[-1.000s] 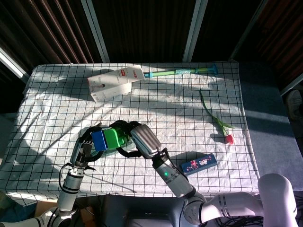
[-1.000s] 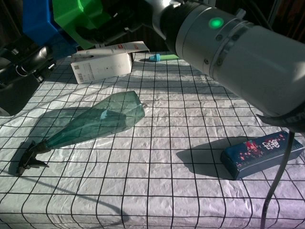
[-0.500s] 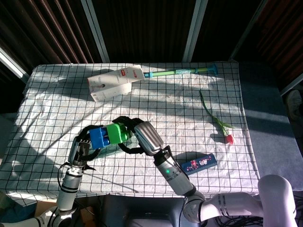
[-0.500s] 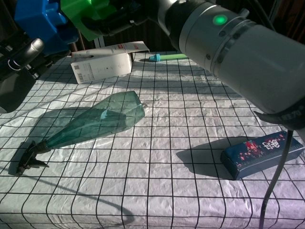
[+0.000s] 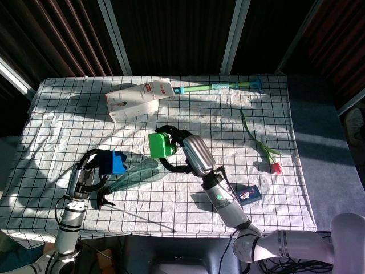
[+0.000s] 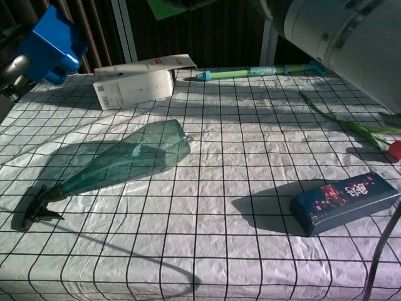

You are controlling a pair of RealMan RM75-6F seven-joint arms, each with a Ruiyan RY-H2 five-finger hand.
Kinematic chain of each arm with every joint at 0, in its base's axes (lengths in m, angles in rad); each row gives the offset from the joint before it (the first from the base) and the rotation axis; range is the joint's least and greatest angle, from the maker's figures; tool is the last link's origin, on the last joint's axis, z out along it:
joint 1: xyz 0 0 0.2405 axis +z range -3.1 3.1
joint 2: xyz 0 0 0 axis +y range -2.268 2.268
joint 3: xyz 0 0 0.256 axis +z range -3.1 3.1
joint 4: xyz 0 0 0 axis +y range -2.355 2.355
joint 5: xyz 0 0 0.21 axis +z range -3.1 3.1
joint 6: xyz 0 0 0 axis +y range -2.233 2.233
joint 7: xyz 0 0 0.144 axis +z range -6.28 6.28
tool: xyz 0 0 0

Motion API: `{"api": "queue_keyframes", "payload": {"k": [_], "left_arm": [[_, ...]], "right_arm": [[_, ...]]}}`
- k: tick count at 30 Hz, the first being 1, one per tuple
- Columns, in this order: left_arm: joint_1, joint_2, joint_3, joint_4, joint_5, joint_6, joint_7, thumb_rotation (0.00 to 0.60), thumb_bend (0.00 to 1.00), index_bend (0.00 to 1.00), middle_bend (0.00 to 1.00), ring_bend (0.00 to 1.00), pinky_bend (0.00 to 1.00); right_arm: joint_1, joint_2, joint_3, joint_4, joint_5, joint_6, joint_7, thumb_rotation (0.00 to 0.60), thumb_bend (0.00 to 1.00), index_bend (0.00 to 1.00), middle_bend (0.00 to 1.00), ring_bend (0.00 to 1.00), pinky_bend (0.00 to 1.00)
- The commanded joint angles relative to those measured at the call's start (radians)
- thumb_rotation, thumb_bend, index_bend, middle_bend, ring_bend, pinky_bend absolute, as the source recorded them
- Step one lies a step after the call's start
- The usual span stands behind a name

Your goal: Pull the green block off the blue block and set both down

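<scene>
- The green block [image 5: 160, 144] and the blue block [image 5: 117, 163] were apart, each held in the air above the desk [image 5: 68, 120], which was covered by a white cloth with a black grid.
- The left hand [image 5: 91, 174] gripped the blue block in its fingers, at the left of the head view; the chest view showed the same block [image 6: 51, 45] at its upper left, over the desk's left edge.
- The right hand [image 5: 185, 149] gripped the green block, its dark fingers [image 5: 171, 132] wrapped around the block's right side; in the chest view only a green corner [image 6: 164, 7] showed at the top edge.
- A green translucent spray bottle [image 6: 122, 158] lay on its side between the two hands, its black trigger head [image 6: 36, 207] pointing towards the near left.
- A white carton [image 5: 138, 99] lay at the far side, with a long green and blue stick [image 5: 219, 86] just beside it.
- A tulip [image 5: 262, 146] lay at the right, and a dark blue patterned box [image 6: 344, 202] lay near the front right.
</scene>
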Motion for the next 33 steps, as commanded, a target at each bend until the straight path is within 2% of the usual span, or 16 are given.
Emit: {"api": "queue_keyframes", "payload": {"k": [1, 5, 10, 15, 21, 26, 30, 32, 33], "left_arm": [[0.013, 0.018, 0.003, 0.008, -0.005, 0.002, 0.009, 0.6, 0.68, 0.77, 0.78, 0.43, 0.21], [0.039, 0.053, 0.014, 0.02, -0.017, 0.001, 0.077, 0.6, 0.68, 0.77, 0.78, 0.44, 0.23], [0.087, 0.131, 0.067, -0.005, -0.027, -0.028, 0.294, 0.6, 0.68, 0.77, 0.78, 0.44, 0.24], [0.112, 0.185, 0.125, -0.032, -0.037, -0.098, 0.499, 0.6, 0.68, 0.77, 0.78, 0.45, 0.22], [0.113, 0.145, 0.099, 0.057, -0.103, -0.16, 0.643, 0.6, 0.67, 0.77, 0.79, 0.45, 0.16], [0.102, 0.135, 0.087, 0.117, -0.161, -0.27, 0.638, 0.6, 0.67, 0.74, 0.78, 0.39, 0.08], [0.102, 0.121, 0.093, 0.14, -0.16, -0.306, 0.627, 0.6, 0.68, 0.66, 0.71, 0.34, 0.04], [0.099, 0.113, 0.098, 0.154, -0.151, -0.319, 0.622, 0.6, 0.64, 0.59, 0.64, 0.3, 0.03], [0.096, 0.111, 0.104, 0.161, -0.141, -0.328, 0.612, 0.6, 0.61, 0.53, 0.57, 0.26, 0.02]], "right_arm": [[-0.033, 0.046, 0.0, 0.015, -0.001, 0.001, 0.047, 0.6, 0.37, 0.92, 0.7, 0.53, 0.34], [-0.067, 0.101, -0.03, 0.056, -0.018, -0.006, 0.073, 0.6, 0.37, 0.92, 0.7, 0.53, 0.34], [-0.111, 0.175, -0.129, 0.139, -0.054, -0.044, 0.028, 0.6, 0.37, 0.92, 0.7, 0.53, 0.34], [-0.142, 0.189, -0.232, 0.248, -0.076, -0.096, -0.013, 0.6, 0.37, 0.92, 0.7, 0.53, 0.35], [-0.157, 0.148, -0.283, 0.338, -0.095, -0.131, 0.004, 0.6, 0.37, 0.92, 0.7, 0.53, 0.35], [-0.162, 0.124, -0.309, 0.378, -0.116, -0.149, 0.005, 0.6, 0.37, 0.89, 0.7, 0.53, 0.35], [-0.16, 0.131, -0.332, 0.391, -0.136, -0.183, 0.014, 0.6, 0.37, 0.77, 0.68, 0.47, 0.33], [-0.156, 0.139, -0.341, 0.391, -0.133, -0.21, 0.008, 0.6, 0.37, 0.66, 0.61, 0.41, 0.3], [-0.151, 0.148, -0.347, 0.387, -0.126, -0.235, -0.002, 0.6, 0.37, 0.58, 0.55, 0.36, 0.27]]}}
